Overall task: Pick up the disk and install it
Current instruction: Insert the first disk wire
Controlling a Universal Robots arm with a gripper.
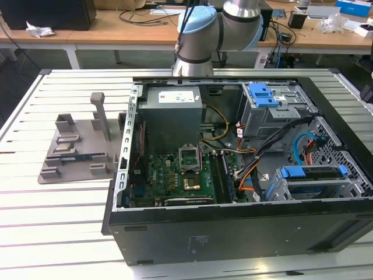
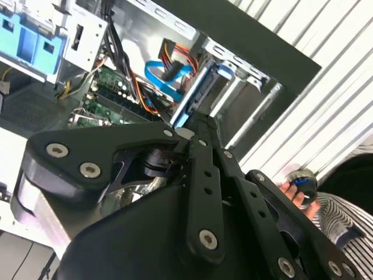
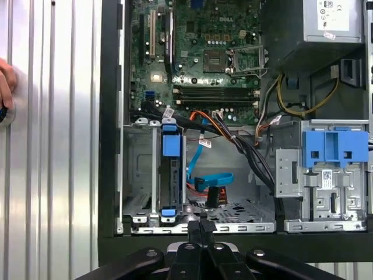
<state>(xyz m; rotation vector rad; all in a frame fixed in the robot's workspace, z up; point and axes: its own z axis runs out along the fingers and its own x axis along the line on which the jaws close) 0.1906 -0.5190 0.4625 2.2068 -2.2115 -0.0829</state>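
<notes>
Disk (image 3: 168,175) sits on edge in drive cage (image 3: 140,175) of open PC case (image 1: 233,233), blue carrier ends visible. Gripper (image 3: 201,226) above cage edge, fingers pressed together, holding nothing. To do well: approach vertical, centred over carrier, clear of blue SATA cable (image 3: 213,179) beside it.

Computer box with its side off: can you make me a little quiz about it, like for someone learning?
1. True or false: in the first wrist view, the gripper is shut with nothing in it.
2. Where does the disk sit? A: in the gripper. B: in the drive cage. C: on a shelf.
3. What colour is the carrier bracket around the disk?
Key: 1 true; 2 B; 3 blue.
</notes>
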